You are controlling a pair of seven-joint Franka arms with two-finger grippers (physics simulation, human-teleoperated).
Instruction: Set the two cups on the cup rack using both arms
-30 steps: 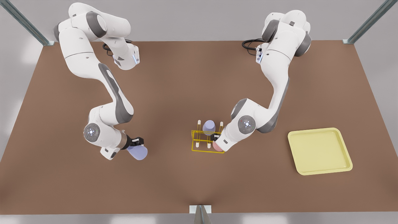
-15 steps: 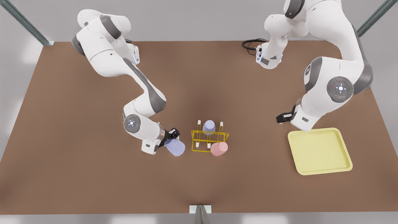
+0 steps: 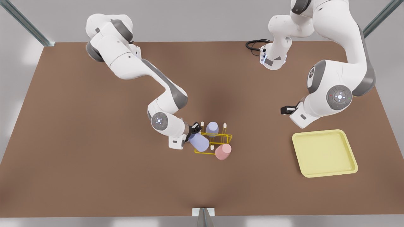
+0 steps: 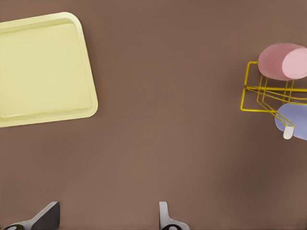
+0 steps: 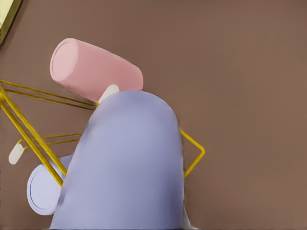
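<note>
The right gripper (image 3: 195, 128) is clamped on the lavender cup (image 3: 199, 142), which juts out beyond its fingertips, tilted, over the near end of the cup rack (image 3: 213, 141). The pink cup (image 3: 223, 151) sits on a peg at the rack's far corner from those fingers; a second lavender cup (image 3: 212, 128) sits on a peg just beside them. The left gripper (image 3: 285, 110) hovers well apart from the rack, near the yellow tray (image 3: 325, 153), its fingers (image 4: 164, 215) spread and holding nothing, above the brown table (image 3: 79, 157).
</note>
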